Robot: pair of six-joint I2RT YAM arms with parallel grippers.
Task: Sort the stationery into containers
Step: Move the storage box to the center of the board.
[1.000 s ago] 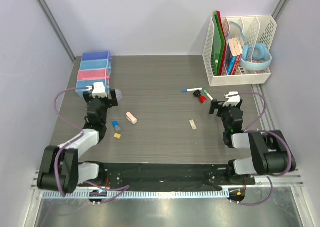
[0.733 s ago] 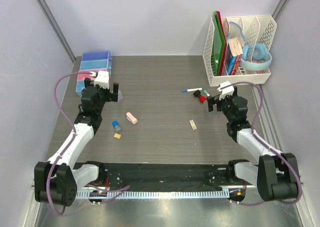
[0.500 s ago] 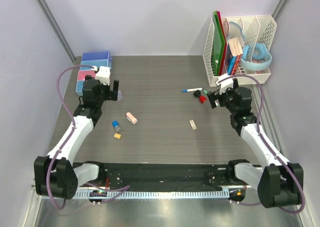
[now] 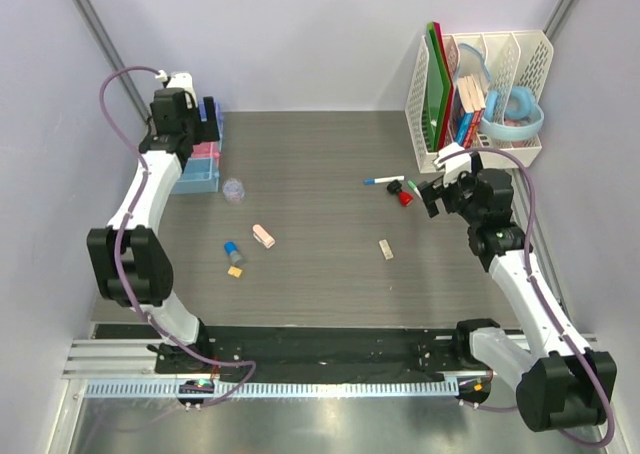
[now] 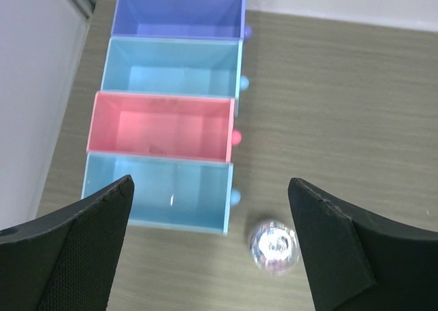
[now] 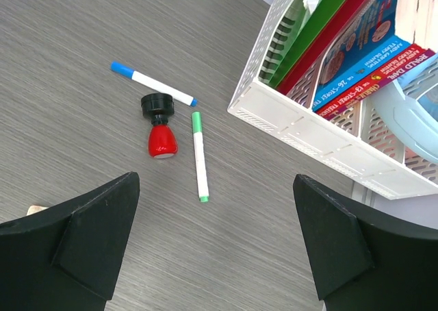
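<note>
Four joined bins (image 4: 196, 161) stand at the far left; the left wrist view shows them violet-blue (image 5: 179, 13), light blue (image 5: 174, 66), pink (image 5: 161, 125) and light blue (image 5: 157, 189), all empty. My left gripper (image 4: 204, 120) is open and empty, high over the bins (image 5: 209, 188). A clear tape roll (image 4: 234, 189) (image 5: 274, 246) lies beside the nearest bin. A pink eraser (image 4: 263, 236), blue-capped cylinder (image 4: 232, 248), yellow piece (image 4: 236, 271) and beige eraser (image 4: 385, 249) lie mid-table. My right gripper (image 4: 432, 198) (image 6: 215, 181) is open and empty, above a red-black piece (image 6: 159, 125), a blue-capped pen (image 6: 152, 83) and a green-capped pen (image 6: 199, 155).
A tall white perforated file rack (image 4: 478, 157) (image 6: 328, 140) with green boards, books and a light-blue ring stands at the far right, close behind my right gripper. Grey walls close in the table on the left, back and right.
My left arm has stretched out and moved toward the back wall, over the bins, uncovering the tape roll. My right arm has risen above the pens. No item has moved.
</note>
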